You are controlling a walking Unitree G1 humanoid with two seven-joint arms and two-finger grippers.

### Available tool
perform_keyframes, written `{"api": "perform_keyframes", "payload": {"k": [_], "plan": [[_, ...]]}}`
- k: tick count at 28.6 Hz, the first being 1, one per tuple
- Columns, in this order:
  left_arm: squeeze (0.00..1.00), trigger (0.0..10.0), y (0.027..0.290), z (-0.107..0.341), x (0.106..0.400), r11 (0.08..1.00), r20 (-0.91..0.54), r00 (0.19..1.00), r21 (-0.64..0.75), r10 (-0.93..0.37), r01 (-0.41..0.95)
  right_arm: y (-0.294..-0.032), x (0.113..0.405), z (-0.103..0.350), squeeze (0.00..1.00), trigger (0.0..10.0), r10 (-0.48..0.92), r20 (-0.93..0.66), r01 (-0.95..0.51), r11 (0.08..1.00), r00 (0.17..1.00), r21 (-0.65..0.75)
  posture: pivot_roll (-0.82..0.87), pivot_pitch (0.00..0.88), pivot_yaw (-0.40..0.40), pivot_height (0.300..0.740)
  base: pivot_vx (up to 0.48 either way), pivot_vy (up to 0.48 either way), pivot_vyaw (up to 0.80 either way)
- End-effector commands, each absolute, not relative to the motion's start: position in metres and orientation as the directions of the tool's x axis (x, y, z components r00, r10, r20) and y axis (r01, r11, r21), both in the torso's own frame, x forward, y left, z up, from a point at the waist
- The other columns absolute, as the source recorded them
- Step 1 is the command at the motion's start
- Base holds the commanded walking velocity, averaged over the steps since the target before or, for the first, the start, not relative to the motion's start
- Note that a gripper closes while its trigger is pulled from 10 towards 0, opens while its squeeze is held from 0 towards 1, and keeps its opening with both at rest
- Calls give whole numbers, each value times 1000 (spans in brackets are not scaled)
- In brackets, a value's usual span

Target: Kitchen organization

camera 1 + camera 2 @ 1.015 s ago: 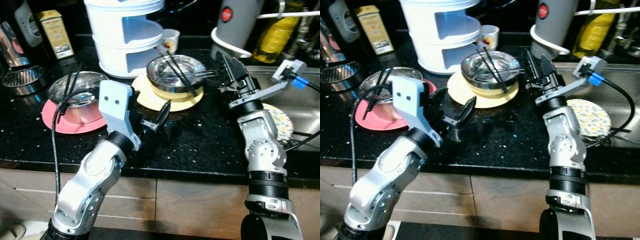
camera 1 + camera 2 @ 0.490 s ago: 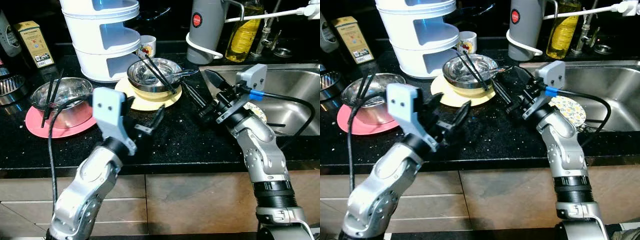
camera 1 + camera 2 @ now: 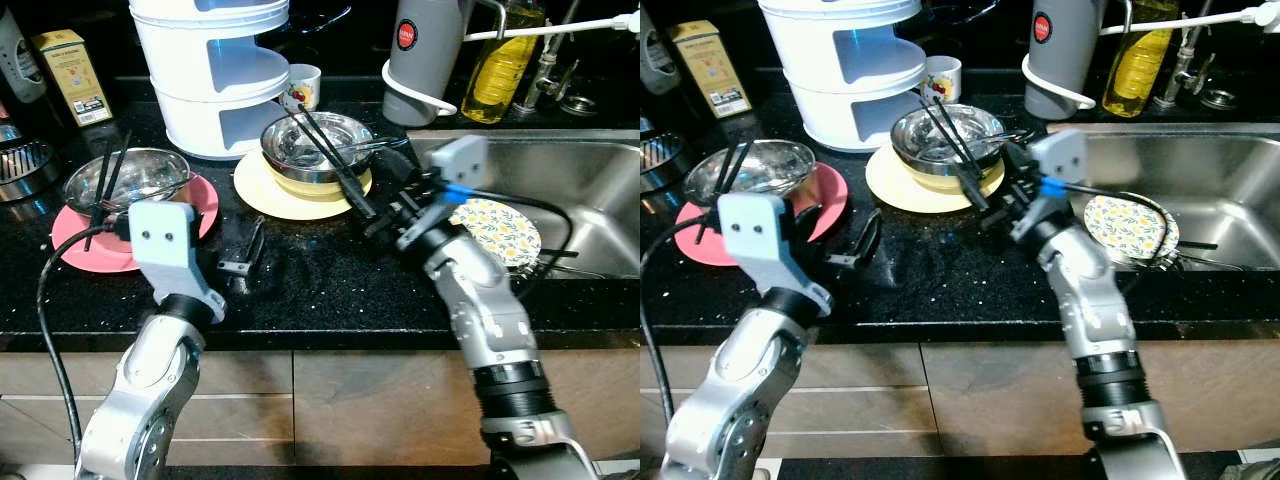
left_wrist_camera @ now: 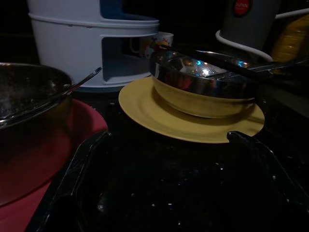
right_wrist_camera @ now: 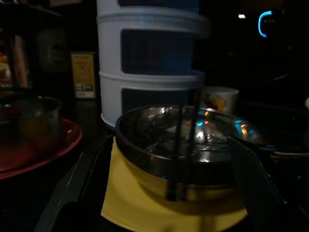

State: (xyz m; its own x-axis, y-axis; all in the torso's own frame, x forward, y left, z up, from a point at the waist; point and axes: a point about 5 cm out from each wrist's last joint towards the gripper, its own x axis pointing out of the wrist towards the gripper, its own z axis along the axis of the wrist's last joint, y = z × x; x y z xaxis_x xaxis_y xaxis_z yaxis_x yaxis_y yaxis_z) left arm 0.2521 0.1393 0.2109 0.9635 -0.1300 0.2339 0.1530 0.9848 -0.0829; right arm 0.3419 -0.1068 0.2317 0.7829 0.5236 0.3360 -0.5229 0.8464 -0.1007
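A black worktop is carrying a white tiered rack at its back edge. A steel bowl with black chopsticks is sitting on a yellow plate mid-worktop. The right gripper, fingers apart, is hovering just beside it. The left gripper, fingers apart, is hanging near the front edge.

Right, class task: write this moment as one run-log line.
right gripper: open, at chopsticks of steel bowl on yellow plate | left gripper: open, over counter | holding: nothing
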Motion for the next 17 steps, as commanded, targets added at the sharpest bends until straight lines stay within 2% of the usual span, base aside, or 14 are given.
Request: {"api": "perform_keyframes", "payload": {"k": [1,17], "plan": [[0,10000,137,215,249,984,262,954,-66,-145,168,-102,344,232,0,10000,518,336,-510,852,787,-119,124,85,-44,740,0,0,0],[0,10000,125,211,247,968,261,942,-75,-211,238,-81,349,225,0,10000,500,304,-463,866,811,-190,132,86,-46,740,0,0,0]]}}
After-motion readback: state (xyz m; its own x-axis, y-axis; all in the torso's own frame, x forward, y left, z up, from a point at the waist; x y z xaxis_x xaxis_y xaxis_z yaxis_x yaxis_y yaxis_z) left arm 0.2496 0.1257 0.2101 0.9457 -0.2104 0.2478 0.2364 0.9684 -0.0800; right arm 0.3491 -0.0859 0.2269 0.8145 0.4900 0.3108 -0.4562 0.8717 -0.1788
